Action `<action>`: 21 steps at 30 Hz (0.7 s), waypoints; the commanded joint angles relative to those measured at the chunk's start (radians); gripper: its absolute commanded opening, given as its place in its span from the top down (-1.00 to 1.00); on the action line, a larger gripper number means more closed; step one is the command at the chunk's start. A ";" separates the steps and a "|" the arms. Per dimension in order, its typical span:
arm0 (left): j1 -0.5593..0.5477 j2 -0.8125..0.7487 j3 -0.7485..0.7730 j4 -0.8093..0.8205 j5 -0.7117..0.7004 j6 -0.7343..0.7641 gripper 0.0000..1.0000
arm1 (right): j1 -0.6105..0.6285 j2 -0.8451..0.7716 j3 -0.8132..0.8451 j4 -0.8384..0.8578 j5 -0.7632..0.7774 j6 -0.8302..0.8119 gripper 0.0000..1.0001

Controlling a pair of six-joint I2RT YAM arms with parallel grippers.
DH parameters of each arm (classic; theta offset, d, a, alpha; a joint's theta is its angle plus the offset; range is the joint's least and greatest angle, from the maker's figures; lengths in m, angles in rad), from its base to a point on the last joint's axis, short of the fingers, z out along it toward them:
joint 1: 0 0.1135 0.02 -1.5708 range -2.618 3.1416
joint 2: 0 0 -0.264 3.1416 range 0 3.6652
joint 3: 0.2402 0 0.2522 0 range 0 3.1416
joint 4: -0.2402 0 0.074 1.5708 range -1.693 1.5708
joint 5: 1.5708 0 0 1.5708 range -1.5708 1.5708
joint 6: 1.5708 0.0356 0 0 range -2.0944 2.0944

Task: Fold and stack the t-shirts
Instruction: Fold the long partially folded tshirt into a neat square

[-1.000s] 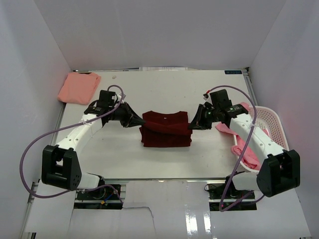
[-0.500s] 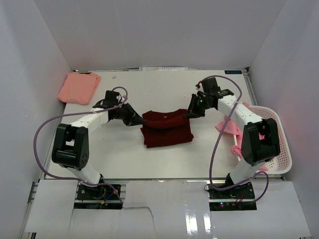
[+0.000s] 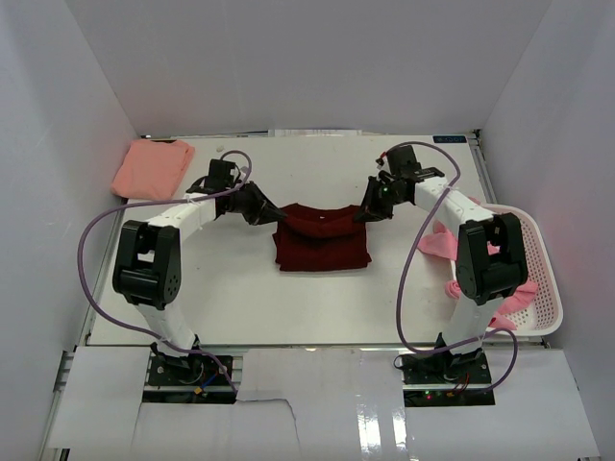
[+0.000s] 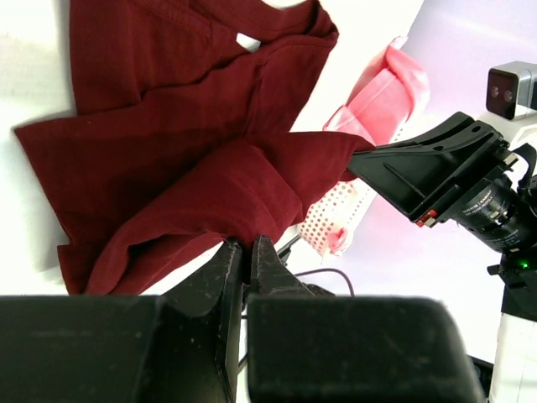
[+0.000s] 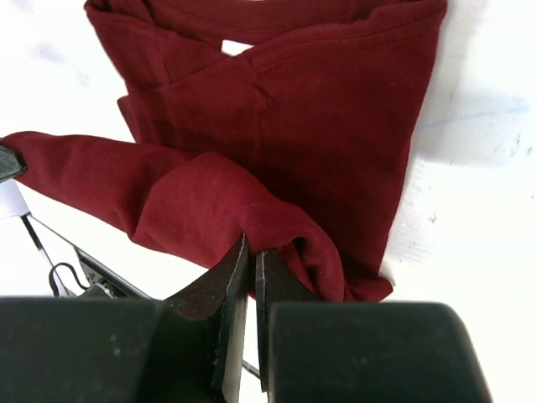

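The dark maroon t-shirt point(image 3: 322, 238) lies partly folded at the table's middle. My left gripper point(image 3: 272, 217) is shut on its far-left edge, and my right gripper point(image 3: 364, 214) is shut on its far-right edge. Together they hold the folded hem raised over the shirt's body. The left wrist view shows the maroon cloth point(image 4: 193, 168) pinched between the left fingers point(image 4: 231, 269). The right wrist view shows the cloth point(image 5: 277, 126) pinched between the right fingers point(image 5: 235, 269). A folded salmon t-shirt point(image 3: 152, 169) lies at the far left corner. Brighter pink t-shirts point(image 3: 444, 245) hang from the basket.
A white mesh basket point(image 3: 533, 254) stands at the table's right edge with pink cloth point(image 3: 471, 288) spilling over its near-left rim. White walls enclose the table on three sides. Purple cables loop off both arms.
Both grippers have carried the maroon shirt's held edge away from the arm bases toward the far side. The shirt now lies shorter and more folded over itself.
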 commanded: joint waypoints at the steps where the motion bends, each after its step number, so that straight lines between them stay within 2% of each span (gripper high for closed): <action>1: 0.002 -0.002 0.048 0.036 0.015 0.005 0.74 | -0.011 0.007 0.071 0.037 0.002 -0.022 0.82; 2: 0.002 -0.002 0.047 0.042 0.014 -0.001 0.73 | -0.011 0.012 0.078 0.037 0.003 -0.024 0.81; 5: 0.004 0.001 0.041 0.066 0.012 -0.010 0.67 | -0.016 0.024 0.097 0.049 0.008 -0.024 0.60; 6: 0.006 0.005 0.044 0.075 0.013 -0.012 0.61 | -0.019 0.024 0.098 0.066 0.011 -0.018 0.44; 7: 0.004 0.008 0.045 0.079 0.015 -0.013 0.61 | -0.019 0.021 0.095 0.078 0.014 -0.013 0.38; 8: 0.006 0.009 0.045 0.087 0.010 -0.016 0.17 | -0.020 0.011 0.089 0.092 0.031 -0.008 0.32; 10: 0.006 0.012 0.048 0.096 0.001 -0.029 -0.16 | -0.020 -0.008 0.057 0.130 0.049 0.013 0.31; 11: 0.007 0.011 0.045 0.111 -0.014 -0.036 -0.48 | -0.020 -0.019 0.039 0.180 0.070 0.024 0.27; 14: 0.007 -0.006 0.047 0.153 -0.051 -0.064 -0.96 | -0.020 -0.089 -0.050 0.294 0.090 0.065 0.21; 21: 0.009 -0.020 0.096 0.239 -0.094 -0.096 -0.96 | -0.020 -0.178 -0.202 0.477 0.087 0.098 0.18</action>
